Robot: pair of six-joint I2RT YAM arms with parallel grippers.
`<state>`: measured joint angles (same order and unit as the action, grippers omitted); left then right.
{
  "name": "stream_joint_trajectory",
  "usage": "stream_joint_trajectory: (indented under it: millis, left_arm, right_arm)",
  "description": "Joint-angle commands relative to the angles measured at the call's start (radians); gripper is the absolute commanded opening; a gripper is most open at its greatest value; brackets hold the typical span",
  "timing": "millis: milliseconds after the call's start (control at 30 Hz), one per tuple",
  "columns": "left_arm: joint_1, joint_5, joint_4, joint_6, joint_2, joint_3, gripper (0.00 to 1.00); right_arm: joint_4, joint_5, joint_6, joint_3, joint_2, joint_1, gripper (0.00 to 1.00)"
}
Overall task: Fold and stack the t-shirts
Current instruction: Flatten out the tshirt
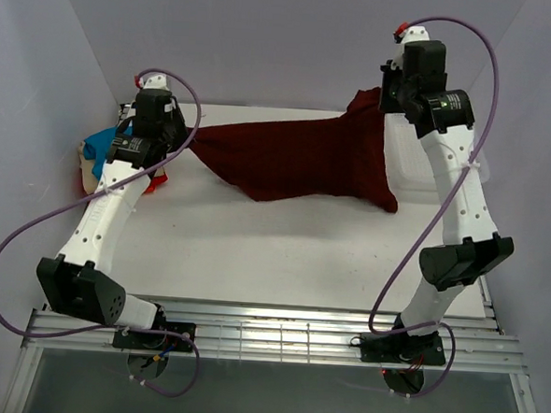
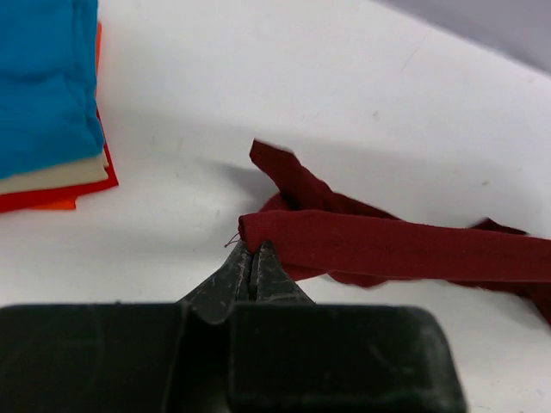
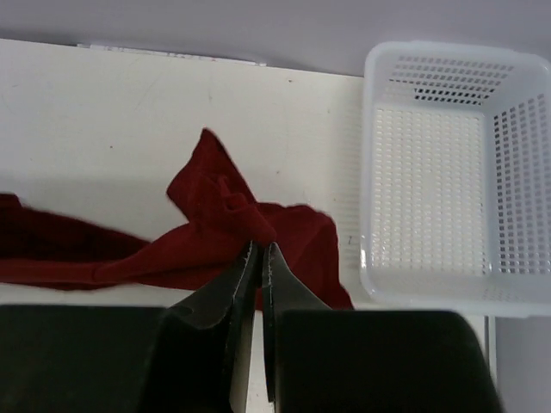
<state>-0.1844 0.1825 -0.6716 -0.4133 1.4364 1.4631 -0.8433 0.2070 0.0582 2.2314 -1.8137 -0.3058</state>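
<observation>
From above and behind my bases, the fixed camera looks down across the whole flat white table (image 1: 254, 252). My wrist cameras look out close over the left gripper (image 2: 251, 249), high above the tabletop, and the right gripper (image 3: 260, 249), higher up and facing the white plastic mesh basket (image 3: 448, 52). All three views share the dark maroon cloth t-shirt (image 1: 306, 162).

Taut maroon t-shirt (image 1: 297, 161); small folded stack (image 2: 47, 86) leftward

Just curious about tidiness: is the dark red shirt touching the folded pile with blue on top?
Apart. The left wrist view shows bare white table between the maroon t-shirt and the folded pile.
</observation>
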Motion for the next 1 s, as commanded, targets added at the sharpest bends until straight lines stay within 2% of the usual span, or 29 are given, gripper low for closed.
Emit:
stream_joint_trajectory:
  millis: [0, 200, 333, 433, 700, 867, 967]
  left_arm:
    - [0.002, 0.041, -0.039, 0.033, -0.080, 0.048, 0.00]
    - [-0.003, 0.077, -0.062, 0.062, -0.191, 0.124, 0.00]
    - [-0.007, 0.014, -0.069, 0.015, -0.257, 0.163, 0.00]
    - [-0.013, -0.015, -0.085, -0.016, -0.310, 0.210, 0.00]
    - [-0.023, -0.054, -0.154, -0.044, -0.389, 0.411, 0.00]
    - [-0.023, -0.046, -0.230, -0.074, -0.360, 0.612, 0.00]
    - [-0.021, -0.028, -0.224, -0.093, -0.357, 0.603, 0.00]
  right_arm:
    - [-0.085, 0.040, -0.027, -0.041, 0.074, 0.007, 0.08]
    - [-0.014, 0.019, -0.040, -0.076, 0.272, 0.007, 0.08]
    - [0.076, 0.003, -0.047, -0.130, 0.433, 0.007, 0.10]
    - [0.090, -0.014, -0.052, -0.110, 0.542, 0.007, 0.10]
    - [0.134, -0.116, -0.015, 0.026, 0.646, 0.007, 0.12]
    - [0.199, -0.147, 0.035, 0.007, 0.702, 0.007, 0.13]
    - [0.214, -0.107, 0.025, -0.027, 0.711, 0.005, 0.14]
